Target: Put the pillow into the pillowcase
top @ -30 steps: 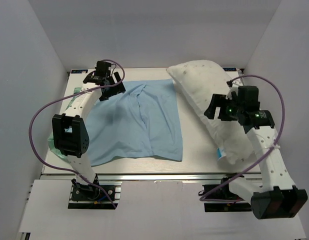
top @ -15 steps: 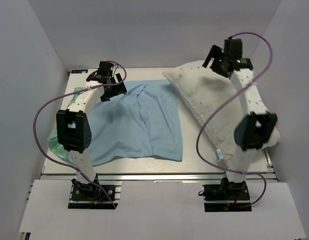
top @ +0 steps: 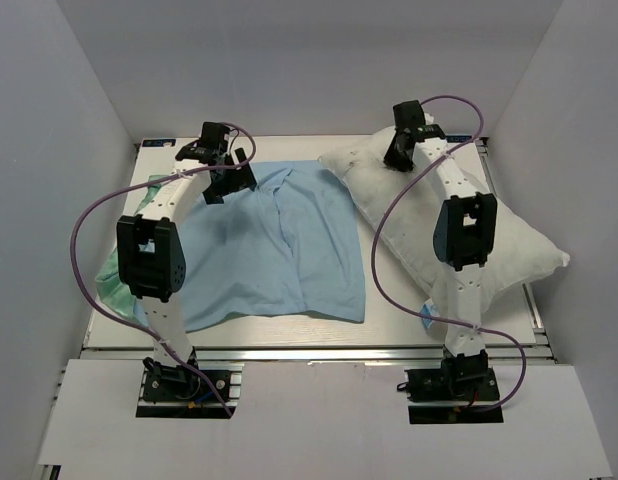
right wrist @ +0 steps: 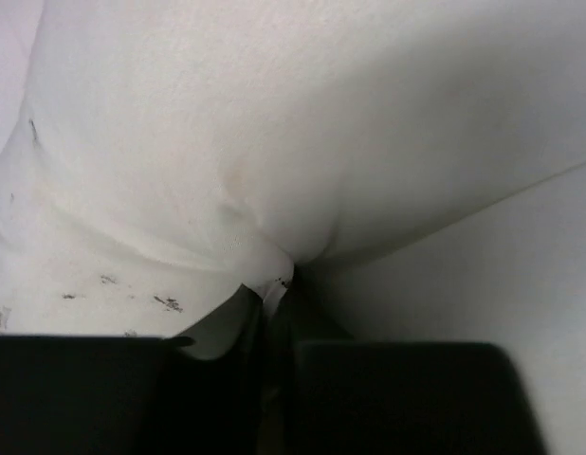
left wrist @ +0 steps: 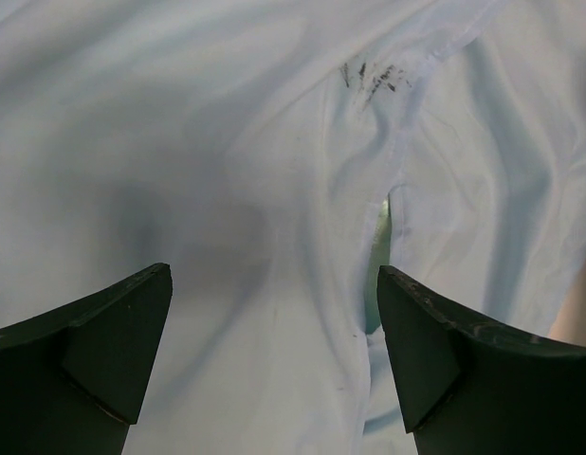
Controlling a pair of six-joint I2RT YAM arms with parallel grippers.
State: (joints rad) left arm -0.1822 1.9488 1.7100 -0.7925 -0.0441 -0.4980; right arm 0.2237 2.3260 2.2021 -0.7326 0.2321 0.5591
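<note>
On the left half of the table (top: 389,300), in the top view, the pillowcase (top: 279,250) lies spread out, plain blue face up, with a sliver of green at its left edge. The pillow (top: 499,245) lies along the right side, near the cloth only at the far corner. The left gripper (top: 227,168) hangs over the pillowcase's far left corner. The right gripper (top: 401,148) is down on the pillow's far end.

From the left wrist, the left gripper (left wrist: 274,351) has its jaws spread wide with nothing between them, just above the rumpled pillowcase (left wrist: 227,142). A narrow slit in the cloth shows green inside, likely the opening.

From the right wrist, the right gripper (right wrist: 274,379) looks closed on a pinched fold of the pillow (right wrist: 321,114). The spot is dark, so how firm the grip is cannot be judged.

The step in hand seems to be taking hold of both items: the pillow is gripped, the case not yet. Next, the left gripper would need to drop and catch one layer at that slit, lifting it to open a mouth. The right arm could then drag the pillow's end toward it.
</note>
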